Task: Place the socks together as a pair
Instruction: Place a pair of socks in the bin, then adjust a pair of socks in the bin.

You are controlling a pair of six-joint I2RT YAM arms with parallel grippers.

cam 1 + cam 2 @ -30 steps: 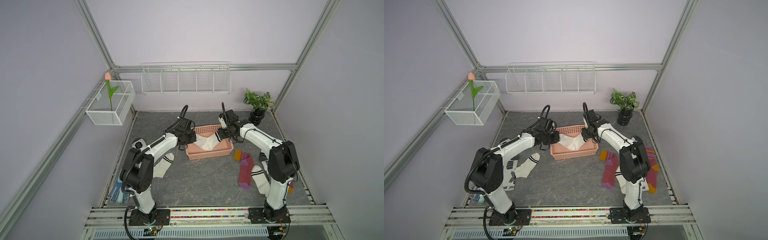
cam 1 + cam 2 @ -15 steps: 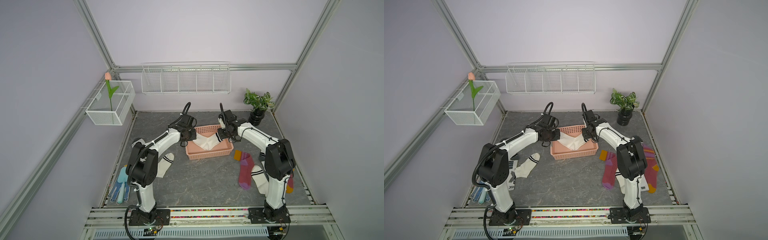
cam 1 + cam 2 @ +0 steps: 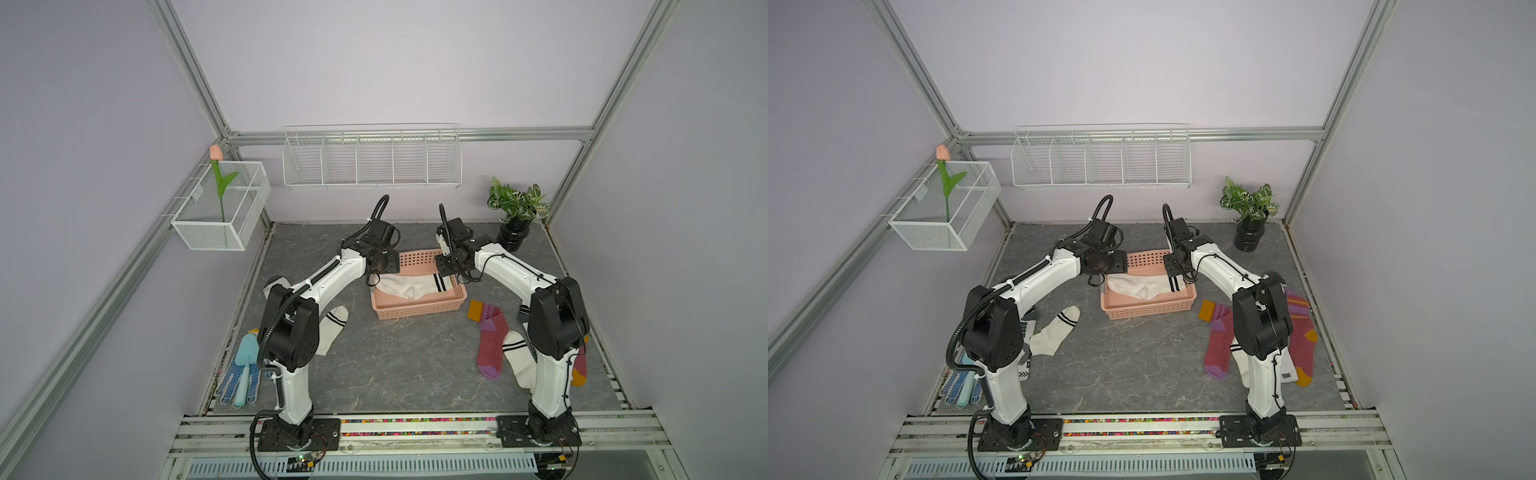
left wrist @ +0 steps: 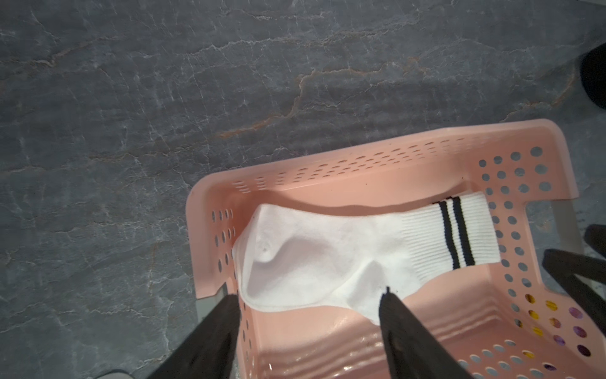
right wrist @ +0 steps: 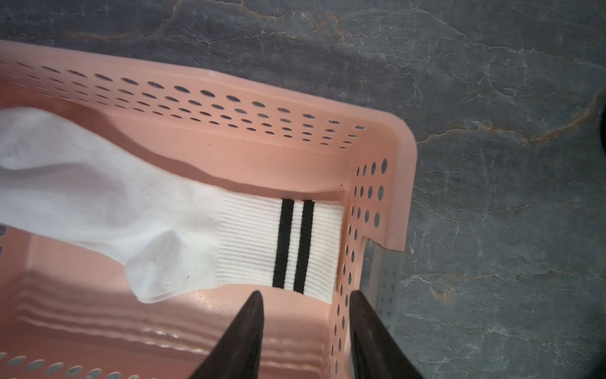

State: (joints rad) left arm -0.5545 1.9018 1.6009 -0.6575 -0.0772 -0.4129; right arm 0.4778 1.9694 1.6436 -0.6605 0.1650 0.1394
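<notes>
White striped socks (image 4: 328,256) lying in pink basket (image 4: 360,164), left tool (image 4: 310,295) and right tool (image 5: 306,293) now spread, earlier clamped

**Cloth, plastic and a stone-look top**

The white sock (image 5: 131,210) is soft, matt knit cloth, and its cuff is finely ribbed. The pink basket (image 5: 401,183) is smooth perforated plastic with a glossy floor. The grey table (image 5: 508,197) looks matt and veined like stone.
</notes>
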